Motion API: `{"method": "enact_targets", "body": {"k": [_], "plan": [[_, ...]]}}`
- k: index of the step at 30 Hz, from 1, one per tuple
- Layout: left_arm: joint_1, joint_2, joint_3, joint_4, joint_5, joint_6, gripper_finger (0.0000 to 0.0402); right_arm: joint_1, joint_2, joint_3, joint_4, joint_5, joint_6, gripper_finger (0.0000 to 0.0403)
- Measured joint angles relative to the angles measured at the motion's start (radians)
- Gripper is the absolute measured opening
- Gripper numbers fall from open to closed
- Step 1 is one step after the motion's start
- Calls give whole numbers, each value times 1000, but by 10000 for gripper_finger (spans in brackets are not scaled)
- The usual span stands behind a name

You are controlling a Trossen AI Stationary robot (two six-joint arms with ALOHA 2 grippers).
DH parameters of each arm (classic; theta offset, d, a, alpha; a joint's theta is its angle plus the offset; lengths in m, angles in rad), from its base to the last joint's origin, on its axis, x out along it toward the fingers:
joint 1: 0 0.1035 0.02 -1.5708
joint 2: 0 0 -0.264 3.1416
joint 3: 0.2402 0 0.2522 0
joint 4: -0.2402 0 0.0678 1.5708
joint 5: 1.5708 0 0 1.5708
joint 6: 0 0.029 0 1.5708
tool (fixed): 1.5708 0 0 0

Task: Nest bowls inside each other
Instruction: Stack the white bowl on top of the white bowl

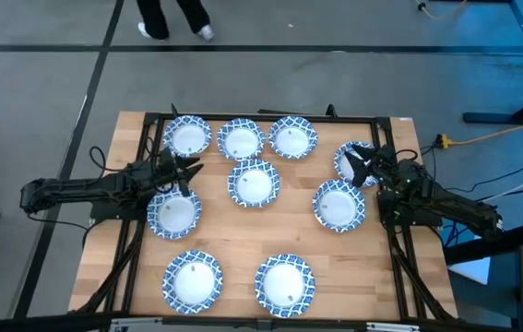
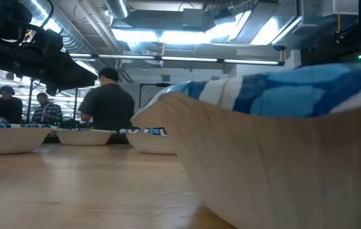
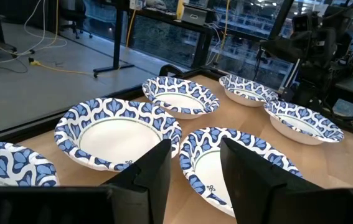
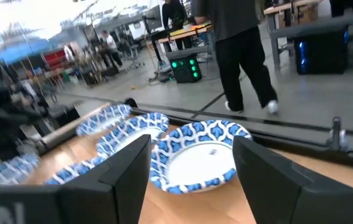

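Overhead, nine bowls (image 1: 254, 183) lie apart on the table (image 1: 243, 242); both arms' fingers (image 3: 148, 177) stand apart, empty.

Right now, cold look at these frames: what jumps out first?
Nine blue-and-white patterned bowls lie spread singly over the wooden table, none nested yet. The left gripper hangs open over the table's left side between bowls, and the right gripper is open above the bowl at the right edge. A person stands beyond the table's far edge.

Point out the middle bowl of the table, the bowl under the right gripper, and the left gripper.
middle bowl (image 1: 254, 183), high view, white centre.
bowl under the right gripper (image 4: 196, 159), right wrist view, white centre.
left gripper (image 1: 187, 169), high view, between fingertips.
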Motion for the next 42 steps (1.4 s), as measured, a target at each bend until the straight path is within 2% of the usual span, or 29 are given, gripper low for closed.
{"method": "enact_targets", "body": {"k": [10, 14, 20, 23, 28, 33, 39, 42], "plan": [[0, 0, 0, 0, 0, 0, 133, 0, 0, 0, 8, -1, 6, 228], [0, 0, 0, 0, 0, 0, 133, 0, 0, 0, 10, 31, -36, 228], [0, 0, 0, 0, 0, 0, 133, 0, 0, 0, 12, 105, 64, 228], [0, 0, 0, 0, 0, 0, 133, 0, 0, 0, 37, 97, 60, 228], [0, 0, 0, 0, 0, 0, 133, 0, 5, 16, 78, -75, -71, 228], [0, 0, 0, 1, -13, 0, 133, 0, 79, 99, 32, -151, -146, 228], [0, 0, 0, 11, -29, 0, 133, 16, 300, 226, -78, -390, -143, 228], [0, 0, 0, 14, -29, 0, 133, 55, 457, 285, -81, -453, -147, 228]]}}
